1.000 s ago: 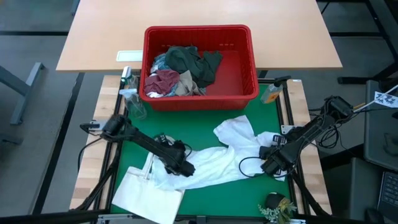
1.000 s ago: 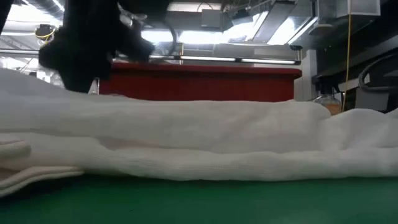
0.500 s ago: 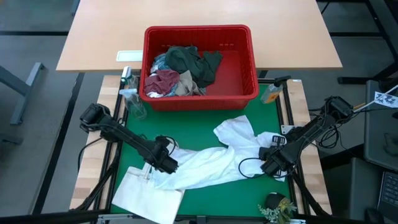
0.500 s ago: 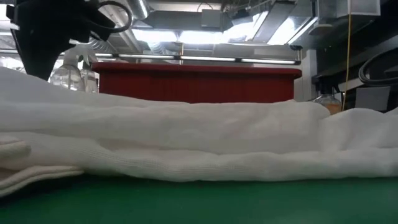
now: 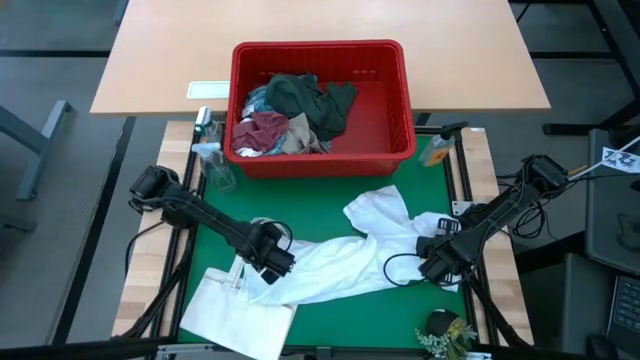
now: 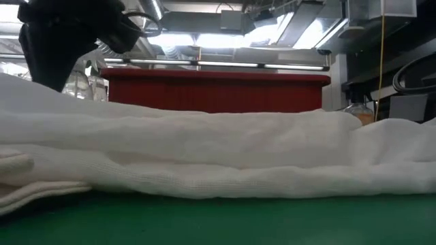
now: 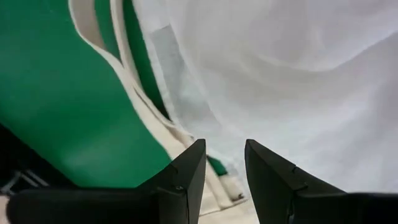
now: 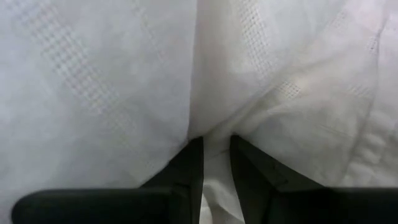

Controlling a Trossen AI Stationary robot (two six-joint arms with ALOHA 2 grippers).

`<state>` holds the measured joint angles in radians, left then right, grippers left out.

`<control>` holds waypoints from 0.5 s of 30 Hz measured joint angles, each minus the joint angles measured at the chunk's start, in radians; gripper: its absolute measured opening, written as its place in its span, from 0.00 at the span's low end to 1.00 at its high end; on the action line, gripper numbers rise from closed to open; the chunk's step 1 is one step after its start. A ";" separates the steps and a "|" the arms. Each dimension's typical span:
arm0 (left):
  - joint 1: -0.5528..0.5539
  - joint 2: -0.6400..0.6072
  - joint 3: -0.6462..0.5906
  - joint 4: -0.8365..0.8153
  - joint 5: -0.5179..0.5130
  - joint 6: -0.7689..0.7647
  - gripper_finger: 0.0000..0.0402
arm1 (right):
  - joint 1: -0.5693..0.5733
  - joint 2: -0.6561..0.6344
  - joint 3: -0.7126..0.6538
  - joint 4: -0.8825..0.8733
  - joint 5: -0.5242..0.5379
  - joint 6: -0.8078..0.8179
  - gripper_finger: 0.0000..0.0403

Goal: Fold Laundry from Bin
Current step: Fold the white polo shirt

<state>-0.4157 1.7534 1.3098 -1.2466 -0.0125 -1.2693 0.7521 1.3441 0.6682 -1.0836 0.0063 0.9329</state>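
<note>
1. One rectangular red plastic bin with slotted sides [image 5: 392, 128] is seen at the far edge of the green mat [image 5: 330, 315], resting partly on the tan table [image 5: 320, 25] behind it.
2. Inside the bin, a heap of garments is counted as at least three pieces: a dark green cloth [image 5: 310, 100], a maroon cloth [image 5: 262, 130] and a beige cloth [image 5: 300, 135]; a bluish piece at the heap's far left cannot be made out clearly.
3. One long white knitted garment [image 5: 350, 262] is spread across the green mat, one part reaching almost to the bin; in the low view it fills the width as a low rumpled ridge [image 6: 218, 153] in front of the bin [image 6: 218, 92].
4. One flat white tote bag with handles [image 5: 235, 312] lies at the near left corner of the mat, its handles beside the garment's left end.
5. The left gripper [image 5: 275, 262] is placed at the garment's left end; its jaws are seen a small gap apart over the white cloth and the tote handles [image 7: 134, 93], and no cloth is seen between them.
6. The right gripper [image 5: 432, 262] is pressed onto the garment's right end; its jaws stand narrowly apart with a fold of white cloth [image 8: 214, 140] pinched between them.
7. Two clear bottles [image 5: 210, 150] stand left of the bin, and one orange-filled bottle [image 5: 437, 150] right of it.
8. No legible writing is found.
</note>
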 joint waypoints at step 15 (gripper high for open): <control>-0.217 -0.481 -0.260 0.108 -0.393 -0.216 0.27 | 0.000 0.000 0.001 0.002 -0.026 0.000 0.20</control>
<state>-0.6329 1.2726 1.0497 -1.1382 -0.4059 -1.4854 0.7524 1.3441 0.6689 -1.0821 -0.0197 0.9333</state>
